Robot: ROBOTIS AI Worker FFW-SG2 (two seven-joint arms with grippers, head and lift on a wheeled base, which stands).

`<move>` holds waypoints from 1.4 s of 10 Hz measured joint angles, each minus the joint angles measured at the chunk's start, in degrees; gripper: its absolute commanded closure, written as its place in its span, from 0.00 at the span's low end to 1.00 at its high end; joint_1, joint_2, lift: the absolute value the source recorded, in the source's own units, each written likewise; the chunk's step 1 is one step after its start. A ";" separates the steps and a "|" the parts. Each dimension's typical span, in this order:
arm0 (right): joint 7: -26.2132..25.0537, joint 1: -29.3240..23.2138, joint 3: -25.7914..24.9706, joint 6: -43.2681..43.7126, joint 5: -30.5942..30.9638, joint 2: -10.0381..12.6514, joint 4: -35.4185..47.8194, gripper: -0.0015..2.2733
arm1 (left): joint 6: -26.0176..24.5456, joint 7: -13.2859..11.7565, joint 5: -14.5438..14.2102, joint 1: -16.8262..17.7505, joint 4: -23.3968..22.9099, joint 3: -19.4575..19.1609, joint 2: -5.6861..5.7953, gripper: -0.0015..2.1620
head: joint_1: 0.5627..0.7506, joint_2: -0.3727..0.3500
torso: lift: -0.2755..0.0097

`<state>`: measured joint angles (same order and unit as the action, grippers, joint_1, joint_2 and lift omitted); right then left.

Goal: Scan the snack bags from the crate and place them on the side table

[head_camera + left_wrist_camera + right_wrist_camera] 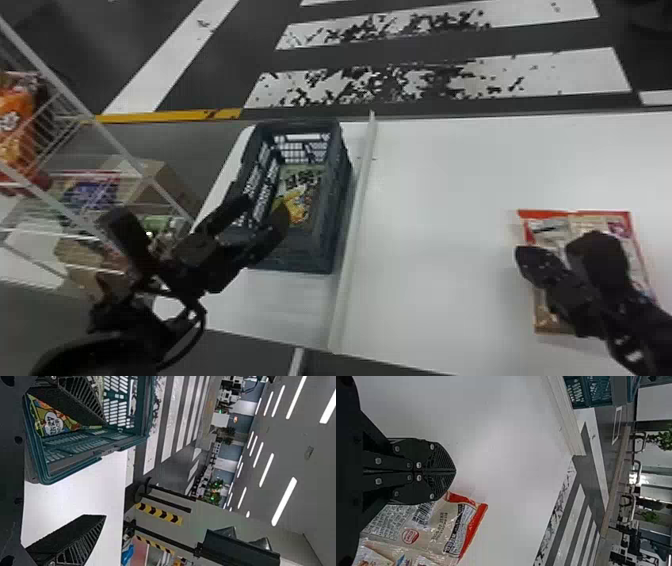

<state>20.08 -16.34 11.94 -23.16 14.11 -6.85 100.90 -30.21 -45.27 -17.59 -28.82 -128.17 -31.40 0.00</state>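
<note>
My left gripper stands open over the left side of the dark crate. Inside the crate lies one snack bag, green and yellow. In the left wrist view my left gripper has one finger in front of the crate, where a colourful bag shows, and the other over white surface. At the right, a red-edged bag lies flat on the white table, partly hidden under my right gripper. The right wrist view has my right gripper shut, nothing between its fingers, beside that bag.
A pale raised strip runs between the crate and the white side table. At the left stands a wire rack with snack bags and a cardboard box. Striped floor lies beyond the table.
</note>
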 measured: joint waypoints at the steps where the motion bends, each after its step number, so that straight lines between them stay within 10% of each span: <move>1: 0.29 -0.03 -0.52 0.00 -0.07 -0.48 0.00 0.89 | -0.11 -0.01 0.00 -0.14 -0.23 0.02 0.00 0.01 | 0.70 0.90 | 0.64; 14: 6.73 -8.10 -3.17 -0.09 -1.04 -2.87 8.89 0.89 | -0.16 -0.01 -0.34 -0.33 -0.50 -0.01 0.00 0.01 | 0.70 0.91 | 0.64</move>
<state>26.81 -24.45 8.78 -23.25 13.07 -9.72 109.79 -30.37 -45.29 -17.93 -29.14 -128.67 -31.40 0.00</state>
